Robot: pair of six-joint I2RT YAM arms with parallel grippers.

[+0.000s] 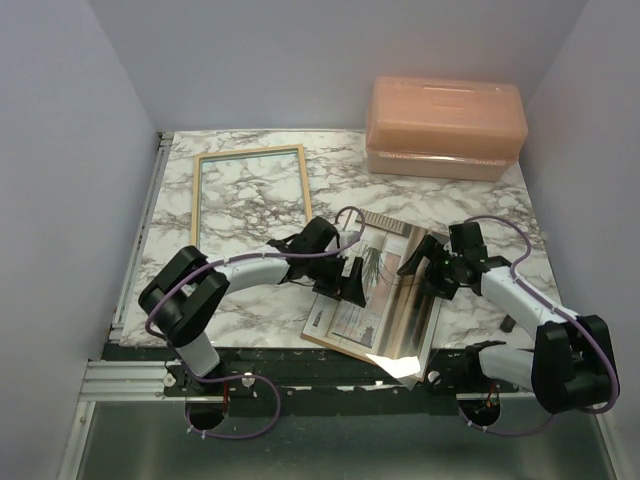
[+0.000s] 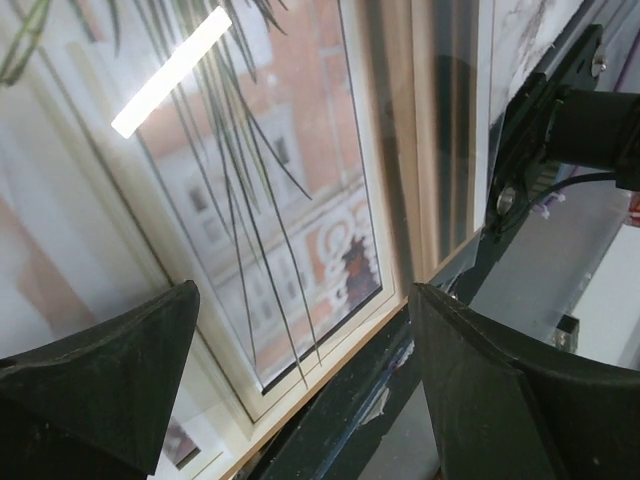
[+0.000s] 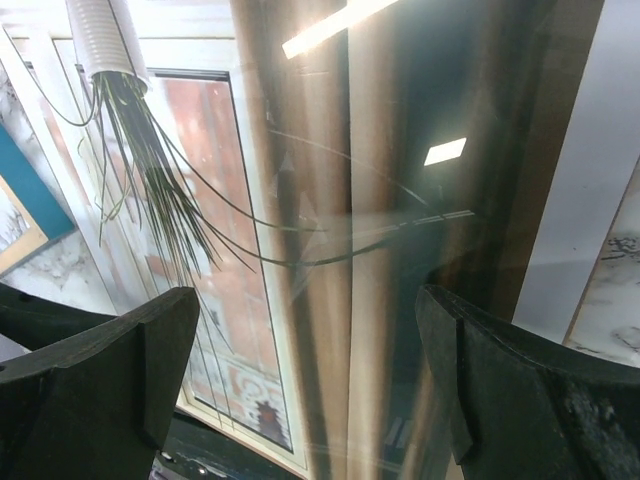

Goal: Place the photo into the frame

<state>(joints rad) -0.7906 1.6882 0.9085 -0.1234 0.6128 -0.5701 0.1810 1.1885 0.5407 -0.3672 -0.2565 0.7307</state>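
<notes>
The photo (image 1: 380, 300), a glossy print of a spiky plant by a window with brown curtains, lies tilted at the table's front centre, with its near corner over the front edge. It fills the left wrist view (image 2: 280, 200) and the right wrist view (image 3: 300, 200). The frame (image 1: 250, 152) lies wood side up at the back left, apart from the photo. My left gripper (image 1: 350, 277) (image 2: 305, 300) is open over the photo's left part, near its front edge. My right gripper (image 1: 420, 263) (image 3: 308, 295) is open over the curtain side. Neither holds anything.
A peach plastic box (image 1: 445, 125) stands at the back right. The dark front rail of the table (image 2: 400, 400) runs just below the photo's near edge. Grey walls close in the left, back and right sides.
</notes>
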